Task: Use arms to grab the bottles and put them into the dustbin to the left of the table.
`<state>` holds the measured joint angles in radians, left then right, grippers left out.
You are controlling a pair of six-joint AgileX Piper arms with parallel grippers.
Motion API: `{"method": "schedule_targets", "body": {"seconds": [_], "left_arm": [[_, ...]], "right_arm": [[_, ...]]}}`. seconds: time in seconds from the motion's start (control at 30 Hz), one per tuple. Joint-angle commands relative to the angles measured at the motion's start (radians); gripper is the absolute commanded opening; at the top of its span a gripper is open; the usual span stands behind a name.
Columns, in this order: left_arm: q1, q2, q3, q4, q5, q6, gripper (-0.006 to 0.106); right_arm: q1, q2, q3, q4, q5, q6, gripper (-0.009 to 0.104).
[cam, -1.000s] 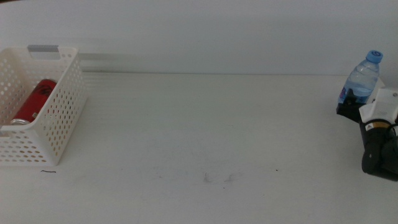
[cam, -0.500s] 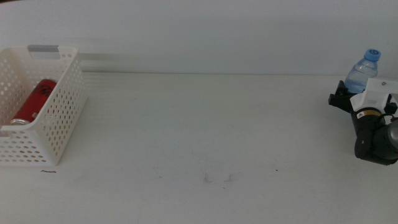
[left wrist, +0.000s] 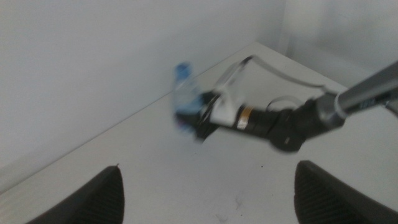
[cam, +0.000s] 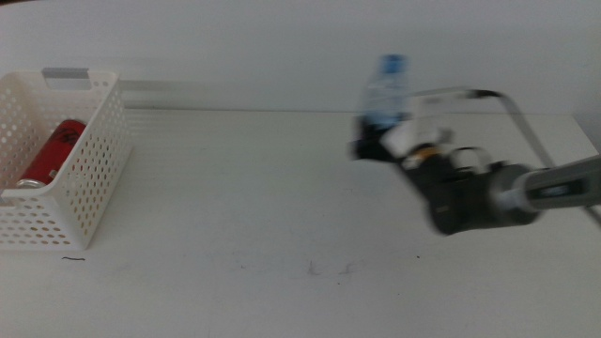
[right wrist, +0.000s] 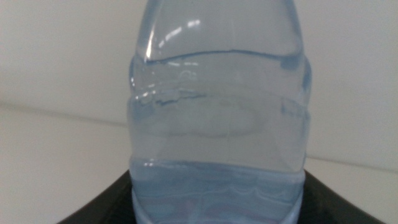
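My right pincer (cam: 376,141) grips the small clear blue-capped water bottle (cam: 385,92); moving fast, it could slip before the white perforated basket (cam: 89,178).

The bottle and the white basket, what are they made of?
The water bottle looks like thin clear plastic, glossy: you see through it, and light glints on its ridges. Its cap looks like blue plastic. The right gripper holds it. The basket looks like matte white plastic, its walls full of round holes.
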<state>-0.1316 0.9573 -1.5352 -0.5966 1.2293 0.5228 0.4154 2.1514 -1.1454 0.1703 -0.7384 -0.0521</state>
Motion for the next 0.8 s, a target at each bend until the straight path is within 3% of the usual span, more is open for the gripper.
{"method": "schedule_targets", "body": {"seconds": [0.0,0.27,0.33,0.4,0.47,0.5,0.67,0.77], "left_arm": [[-0.008,0.003,0.001,-0.002,-0.008,-0.003,0.094],[-0.008,0.003,0.001,-0.002,-0.008,-0.003,0.094],[-0.008,0.003,0.001,-0.002,-0.008,-0.003,0.094],[-0.008,0.003,0.001,-0.002,-0.008,-0.003,0.094],[-0.008,0.003,0.001,-0.002,-0.008,-0.003,0.094],[-0.008,0.003,0.001,-0.002,-0.008,-0.003,0.094],[-0.008,0.003,0.001,-0.002,-0.008,-0.003,0.094],[-0.008,0.003,0.001,-0.002,-0.008,0.000,0.094]], "right_arm": [[0.083,0.017,-0.049,-0.007,-0.040,-0.030,-0.003],[0.200,0.195,-0.187,-0.005,-0.040,-0.098,0.002],[0.205,0.205,-0.192,-0.007,-0.030,-0.098,0.017],[0.207,0.198,-0.192,-0.007,0.025,-0.098,0.043],[0.212,0.164,-0.192,0.000,0.163,-0.098,0.079],[0.212,0.138,-0.192,0.000,0.240,-0.098,0.091],[0.214,-0.135,-0.192,0.028,0.874,-0.036,0.086],[0.214,-0.333,-0.192,0.019,1.172,0.029,0.082]]}}
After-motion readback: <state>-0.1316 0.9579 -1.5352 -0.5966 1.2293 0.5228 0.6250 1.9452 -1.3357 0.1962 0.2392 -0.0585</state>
